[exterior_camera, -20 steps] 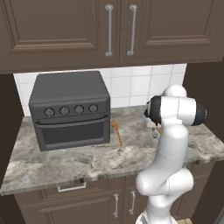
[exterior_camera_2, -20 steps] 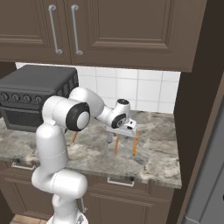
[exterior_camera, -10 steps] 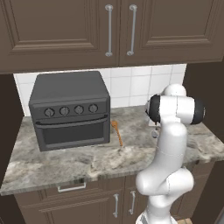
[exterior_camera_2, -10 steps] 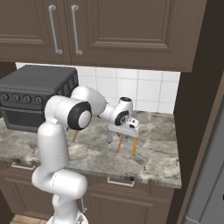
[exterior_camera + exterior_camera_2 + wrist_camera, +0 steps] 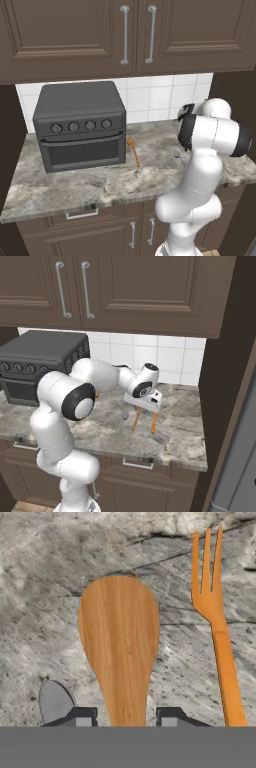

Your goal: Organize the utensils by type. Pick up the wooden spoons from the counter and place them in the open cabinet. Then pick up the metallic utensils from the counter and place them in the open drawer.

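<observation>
While the arm reaches low over the right part of the worktop (image 5: pixel 185 446), its claw (image 5: pixel 124 716) sits around the neck of a wooden spoon (image 5: pixel 120 642), one dark fingertip on each side of the handle. In the hand view the spoon's oval bowl fans out straight ahead of the fingertips, so its long axis runs directly away from the claw, in line with the hand. The fingertips stand apart from the handle, not yet clamped on it.

Just beside that spoon, on one side, lies an orange fork (image 5: pixel 216 627) with three tines, roughly parallel to the spoon and not touching it. On the other side, near one fingertip, the small round bowl of a grey metal spoon (image 5: pixel 54 701) rests on the stone.

From the right base view, the claw hangs over these slim utensils near the worktop's right end. A second wooden spoon (image 5: pixel 134 151) lies well apart, just beside the dark toaster oven (image 5: pixel 80 127).

Judging from this, the next move is to close the fingertips on the handle, then a straight lift, keeping the spoon clear of the fork alongside.
</observation>
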You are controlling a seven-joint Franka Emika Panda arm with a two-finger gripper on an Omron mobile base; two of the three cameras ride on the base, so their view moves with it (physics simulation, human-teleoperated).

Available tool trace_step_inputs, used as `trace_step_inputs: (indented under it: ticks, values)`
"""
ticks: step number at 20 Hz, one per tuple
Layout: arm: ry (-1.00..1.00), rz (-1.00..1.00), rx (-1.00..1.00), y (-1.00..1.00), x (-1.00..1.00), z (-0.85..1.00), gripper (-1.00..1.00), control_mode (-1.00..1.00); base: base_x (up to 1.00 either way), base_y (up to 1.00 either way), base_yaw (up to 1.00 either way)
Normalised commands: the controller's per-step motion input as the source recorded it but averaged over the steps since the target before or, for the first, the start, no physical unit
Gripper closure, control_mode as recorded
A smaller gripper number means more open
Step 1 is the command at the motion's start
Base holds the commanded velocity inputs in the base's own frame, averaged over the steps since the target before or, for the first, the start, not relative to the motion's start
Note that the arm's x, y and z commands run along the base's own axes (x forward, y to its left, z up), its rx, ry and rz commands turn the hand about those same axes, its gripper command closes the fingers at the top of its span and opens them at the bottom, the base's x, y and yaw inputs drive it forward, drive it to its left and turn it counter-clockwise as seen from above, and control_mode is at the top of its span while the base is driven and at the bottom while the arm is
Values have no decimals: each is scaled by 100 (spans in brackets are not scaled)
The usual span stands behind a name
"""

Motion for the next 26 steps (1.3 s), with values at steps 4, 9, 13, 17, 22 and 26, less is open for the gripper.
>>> trace_step_inputs:
  ticks: [4,9,13,17,22,26]
  values:
    - [-26,0,1,14,-77,40,100,-100,0,0,0]
    - [-7,0,-13,31,-43,39,100,-100,0,0,0]
    - [-1,0,-20,26,-28,35,100,-100,0,0,0]
    - [0,0,-13,17,-28,43,100,-100,0,0,0]
    - [2,0,3,14,-33,33,100,-100,0,0,0]
    - [0,0,3,26,-38,6,100,-100,0,0,0]
